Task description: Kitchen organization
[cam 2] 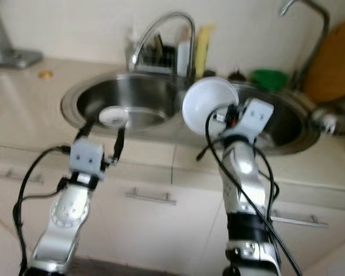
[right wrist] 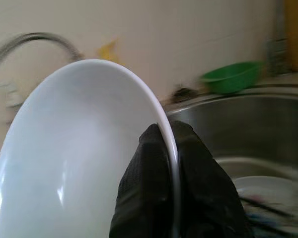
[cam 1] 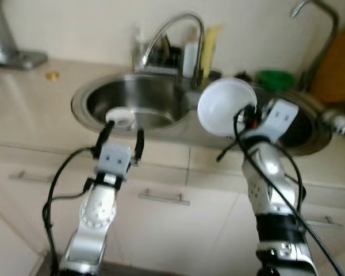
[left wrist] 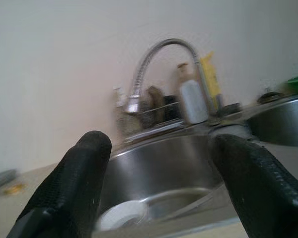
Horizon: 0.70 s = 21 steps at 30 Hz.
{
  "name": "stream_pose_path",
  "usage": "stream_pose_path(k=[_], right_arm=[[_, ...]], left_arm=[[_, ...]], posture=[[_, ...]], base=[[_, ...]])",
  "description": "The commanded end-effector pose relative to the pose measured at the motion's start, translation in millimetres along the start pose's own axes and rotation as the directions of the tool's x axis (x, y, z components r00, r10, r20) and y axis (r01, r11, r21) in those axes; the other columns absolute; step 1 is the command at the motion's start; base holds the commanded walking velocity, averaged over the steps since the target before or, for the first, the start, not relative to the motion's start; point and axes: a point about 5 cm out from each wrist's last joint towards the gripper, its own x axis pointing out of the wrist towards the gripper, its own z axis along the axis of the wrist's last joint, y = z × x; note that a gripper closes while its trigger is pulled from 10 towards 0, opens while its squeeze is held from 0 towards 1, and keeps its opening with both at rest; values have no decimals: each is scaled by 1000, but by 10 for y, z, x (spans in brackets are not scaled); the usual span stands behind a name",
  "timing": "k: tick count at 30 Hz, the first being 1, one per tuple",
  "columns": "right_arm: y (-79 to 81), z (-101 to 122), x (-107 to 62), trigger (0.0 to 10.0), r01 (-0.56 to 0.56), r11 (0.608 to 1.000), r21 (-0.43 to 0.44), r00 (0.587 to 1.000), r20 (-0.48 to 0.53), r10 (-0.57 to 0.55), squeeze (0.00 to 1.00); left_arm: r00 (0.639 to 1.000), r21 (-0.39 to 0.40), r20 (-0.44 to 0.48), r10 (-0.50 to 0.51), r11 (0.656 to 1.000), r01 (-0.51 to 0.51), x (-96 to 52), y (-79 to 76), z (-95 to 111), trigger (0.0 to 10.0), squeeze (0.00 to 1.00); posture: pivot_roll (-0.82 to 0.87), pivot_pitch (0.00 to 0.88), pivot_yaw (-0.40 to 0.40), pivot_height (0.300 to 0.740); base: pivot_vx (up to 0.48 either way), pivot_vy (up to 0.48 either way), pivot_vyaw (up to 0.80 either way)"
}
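Right pincer is clamped on the rim of a white bowl, one black finger inside the bowl and the other behind its wall, holding it tilted on edge in the air near the divider between the two sink basins. Left pincer stands wide apart and holds nothing, at the front edge of the left sink, just short of a small white dish lying near the basin's front wall. Behind the basin rise the curved faucet, a white bottle and a yellow bottle; a green bowl sits at the back edge of the right sink. The grip takes only a thin bite of the rim, so the bowl's weight could pivot it out of the fingers, and a swing toward the faucet could knock it loose, likely cracking it in the steel basin. The right wrist view reveals the finger placement and something pale lying in the right basin, too blurred to name; the head views instead give the bowl's place near the divider.
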Motion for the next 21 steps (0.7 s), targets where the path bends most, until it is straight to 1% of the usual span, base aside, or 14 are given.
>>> stream_pose_path(k=[1, 9, 10, 11, 12, 13, 14, 15, 16, 17, 21], right_arm=[[-51, 66, 14, 10000, 27, 1000, -13, 999, 34, -27, 0], [-13, 38, 13, 10000, -1, 999, -43, 1000, 16, 2, 0], [2, 28, 10, 10000, -19, 997, -75, 1000, 12, 20, 0], [2, 28, 10, 10000, -19, 997, -75, 1000, 12, 20, 0], [14, 23, 9, 10000, -31, 995, -95, 999, 10, 33, 0], [55, 18, 1, 10000, -61, 988, -141, 998, 9, 63, 0], [64, 19, -1, 10000, -65, 987, -149, 998, 11, 68, 0], [60, 24, -5, 10000, -56, 991, -122, 998, 17, 58, 0], [38, 30, -6, 10000, -31, 996, -82, 999, 23, 33, 0], [38, 30, -6, 10000, -31, 996, -82, 999, 23, 33, 0], [24, 32, 11, 10000, -26, 997, -79, 999, 20, 28, 0]], left_arm=[[1000, -11, 19, -17, 1000, 17, 6, -59, 39, 10000, 0], [1000, -9, 17, -16, 1000, 16, 7, -62, 36, 10000, 0], [1000, -15, 19, -10, 1000, 10, 11, -57, 40, 10000, 0], [1000, -15, 19, -10, 1000, 10, 11, -57, 40, 10000, 0], [1000, -19, 21, -7, 1000, 8, 13, -54, 43, 10000, 0], [1000, -23, 26, -1, 1000, 1, 17, -48, 52, 10000, 0], [1000, -23, 26, 1, 1000, 0, 18, -46, 54, 10000, 0], [1000, -26, 30, 3, 1000, -2, 19, -45, 59, 10000, 0], [999, -29, 33, 4, 1000, -3, 21, -42, 66, 10000, 0], [999, -29, 33, 4, 1000, -3, 21, -42, 66, 10000, 0], [999, -31, 37, 7, 999, -6, 24, -34, 74, 10000, 0]], posture=[[-23, 0, 11, 740], [-25, 0, 11, 740], [-26, 0, 11, 740], [-26, 0, 11, 740], [-26, 0, 11, 740], [-26, 0, 11, 740], [-26, 0, 11, 740], [-25, 0, 11, 740], [-25, 0, 10, 740], [-25, 0, 10, 740], [-24, 0, 10, 740]], base=[[0, 0, 0], [0, 0, 0], [0, 0, 0], [0, 0, 0], [0, 0, 0], [0, 0, 800], [0, 0, 800], [0, 0, 800], [0, 0, 0], [0, 0, 0], [280, 0, 0]])
